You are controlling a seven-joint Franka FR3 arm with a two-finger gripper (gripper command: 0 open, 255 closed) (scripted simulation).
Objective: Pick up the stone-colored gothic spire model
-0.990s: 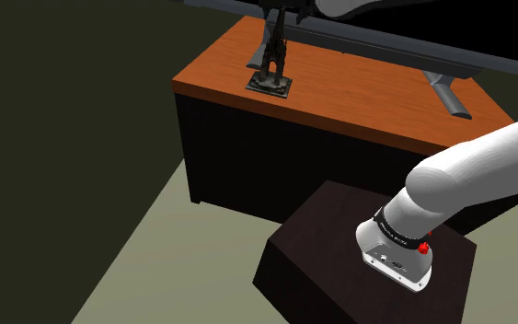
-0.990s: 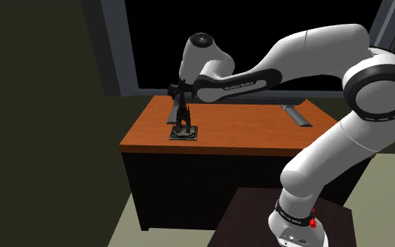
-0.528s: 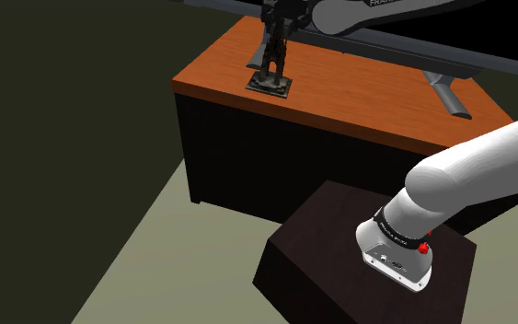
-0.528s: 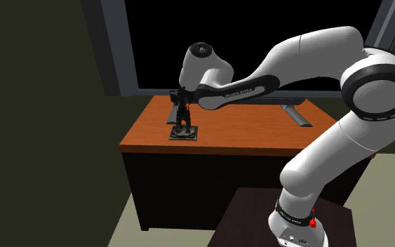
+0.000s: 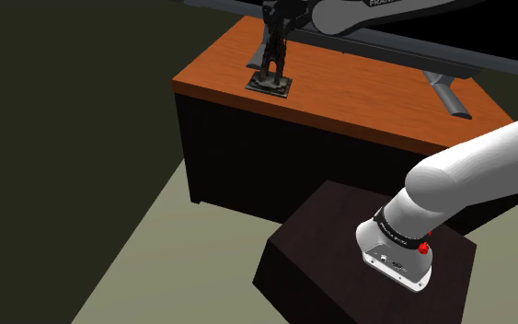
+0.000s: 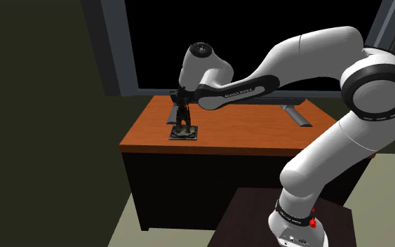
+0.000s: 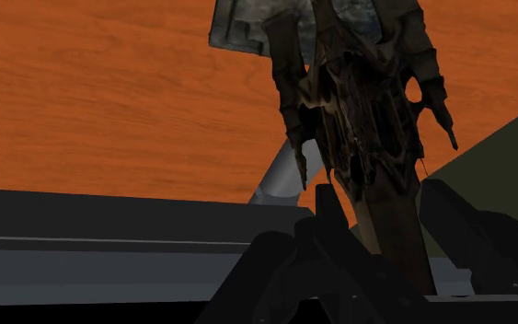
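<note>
Orange wooden desk [image 5: 358,101] holds the dark spire model [image 5: 272,66] upright on its square base, near one end of the desk; above the desk, the gripper [image 6: 182,98] flanks its upper part, fingers seemingly clamped onto it

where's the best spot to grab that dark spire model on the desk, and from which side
Take the spire model by its slim upper shaft, coming straight down from above. It stands upright on a flat square base that lies flush on the desk, so the low part offers little to grip, while the tower is narrow. The end effector sits at its top.
</note>
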